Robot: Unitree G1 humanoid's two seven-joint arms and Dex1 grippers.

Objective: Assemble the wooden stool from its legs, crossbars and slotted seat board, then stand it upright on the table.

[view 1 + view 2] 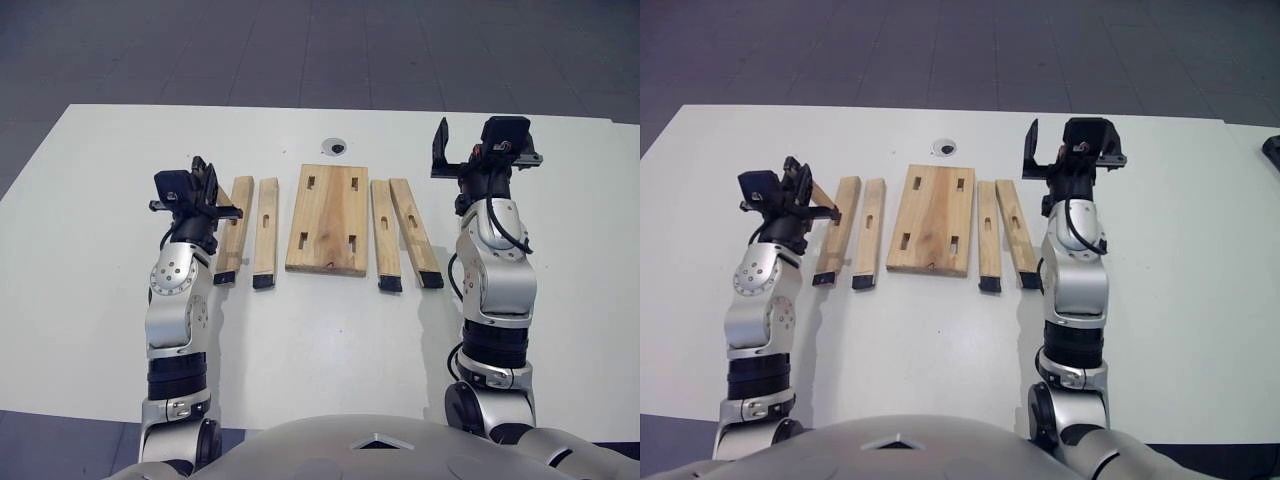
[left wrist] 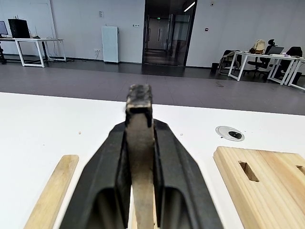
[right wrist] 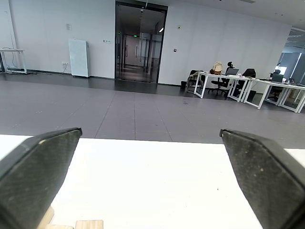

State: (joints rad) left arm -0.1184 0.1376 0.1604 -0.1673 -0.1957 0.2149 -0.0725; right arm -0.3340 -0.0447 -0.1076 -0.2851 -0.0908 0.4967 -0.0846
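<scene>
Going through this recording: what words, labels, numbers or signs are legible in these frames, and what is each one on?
No text can be read in any view.
Pale wooden slotted seat board: bare wood, no print.
Pale wooden slotted bars with black ends: bare wood, no print.
Small green sign above the dark doorway: too small to read.

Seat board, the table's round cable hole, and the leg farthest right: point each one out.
seat board [image 1: 327, 218]: left eye view, bare wood between its four slots.
cable hole [image 1: 334, 147]: left eye view, its dark middle.
rightmost leg [image 1: 415, 233]: left eye view, midway along its wooden length.
</scene>
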